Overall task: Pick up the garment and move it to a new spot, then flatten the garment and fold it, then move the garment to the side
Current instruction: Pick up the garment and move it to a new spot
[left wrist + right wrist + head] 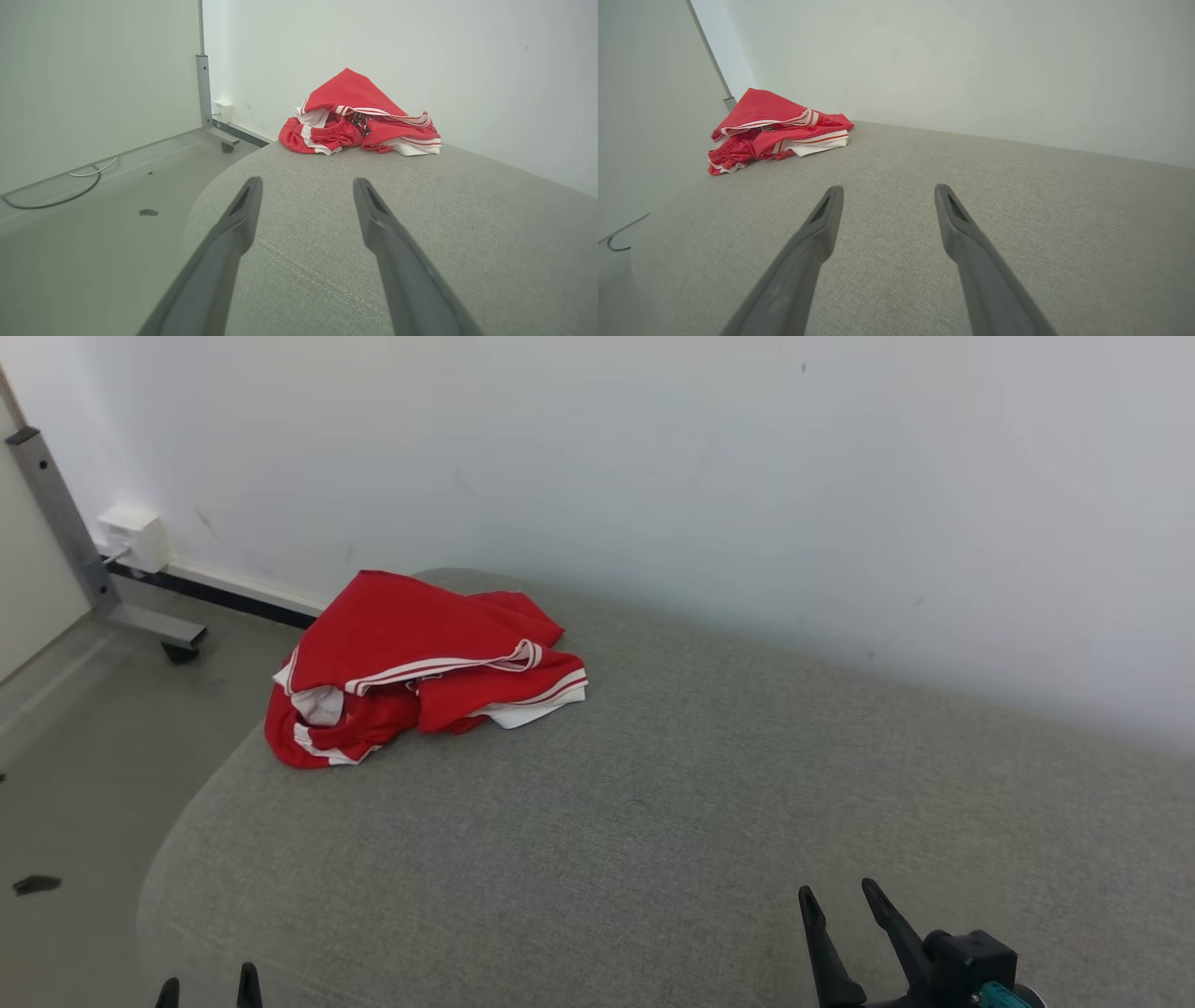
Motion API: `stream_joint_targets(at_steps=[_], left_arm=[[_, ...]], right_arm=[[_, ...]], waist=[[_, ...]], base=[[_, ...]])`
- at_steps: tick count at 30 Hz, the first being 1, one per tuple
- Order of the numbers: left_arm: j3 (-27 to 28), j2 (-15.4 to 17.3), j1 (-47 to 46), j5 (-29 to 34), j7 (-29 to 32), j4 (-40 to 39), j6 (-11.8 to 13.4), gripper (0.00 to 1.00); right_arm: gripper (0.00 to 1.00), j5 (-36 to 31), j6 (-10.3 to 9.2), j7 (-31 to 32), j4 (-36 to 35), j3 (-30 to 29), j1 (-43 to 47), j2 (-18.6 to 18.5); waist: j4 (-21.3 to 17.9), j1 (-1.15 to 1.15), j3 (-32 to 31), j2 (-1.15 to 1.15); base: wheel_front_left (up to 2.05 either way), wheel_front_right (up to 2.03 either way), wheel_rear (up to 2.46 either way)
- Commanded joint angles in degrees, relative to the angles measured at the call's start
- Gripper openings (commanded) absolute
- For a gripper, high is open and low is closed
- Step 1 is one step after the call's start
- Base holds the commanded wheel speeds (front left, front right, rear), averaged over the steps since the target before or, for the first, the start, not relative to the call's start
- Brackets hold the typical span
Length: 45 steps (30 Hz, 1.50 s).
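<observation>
I see the red garment (420, 663) crumpled at the far left corner of the grey cushion (653, 821) | my left gripper (306, 184) wide, empty | my right gripper (887, 191) wide, empty, well apart from it

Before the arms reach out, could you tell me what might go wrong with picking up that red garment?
1. The garment lies at the rounded far-left corner of the grey cushion; a nudge could slide it onto the floor.
2. It is bunched in layers, so the open left gripper or right gripper may pinch only one fold and lift it tangled.
3. It sits close to the wall, which a gripper could strike.
</observation>
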State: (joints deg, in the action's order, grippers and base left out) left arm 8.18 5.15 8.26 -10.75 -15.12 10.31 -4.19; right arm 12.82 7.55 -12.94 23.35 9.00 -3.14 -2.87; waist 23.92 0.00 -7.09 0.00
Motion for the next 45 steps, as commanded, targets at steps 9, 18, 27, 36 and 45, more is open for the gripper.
stream_joint_targets(at_steps=[9,18,27,36,45], left_arm=[[1.8,-1.0,2.4,-1.5,-0.1,-3.3,1.5,1.0],[2.0,-1.5,2.0,-1.5,-0.1,-3.8,1.9,1.0],[0.4,-0.6,-5.6,-1.9,2.1,-2.3,1.3,1.0],[1.0,3.7,-27.6,-10.7,14.7,7.7,-1.7,1.0],[3.9,10.9,-47.9,-23.0,26.4,14.9,-3.1,1.0]], right_arm=[[1.0,-0.1,-0.12,-0.7,3.1,2.6,-4.8,0.0],[1.0,0.3,-0.12,-1.4,5.0,3.1,-5.9,0.0],[1.0,-0.8,-0.12,-1.7,4.7,1.4,-4.4,0.0],[1.0,-4.0,-0.12,1.5,-2.6,-0.8,-4.0,-1.7],[1.0,-5.3,-0.12,7.1,-14.8,1.1,-8.8,-5.2]], waist=[[3.9,0.0,3.6,0.0],[4.2,0.0,4.1,0.0],[4.8,0.0,5.1,0.0],[1.0,0.0,14.4,0.0],[-7.0,0.0,29.5,0.0]], base=[[0.0,0.0,0.0],[0.0,0.0,0.0],[0.0,0.0,0.0],[0.0,0.0,0.0],[0.0,0.0,0.0]])
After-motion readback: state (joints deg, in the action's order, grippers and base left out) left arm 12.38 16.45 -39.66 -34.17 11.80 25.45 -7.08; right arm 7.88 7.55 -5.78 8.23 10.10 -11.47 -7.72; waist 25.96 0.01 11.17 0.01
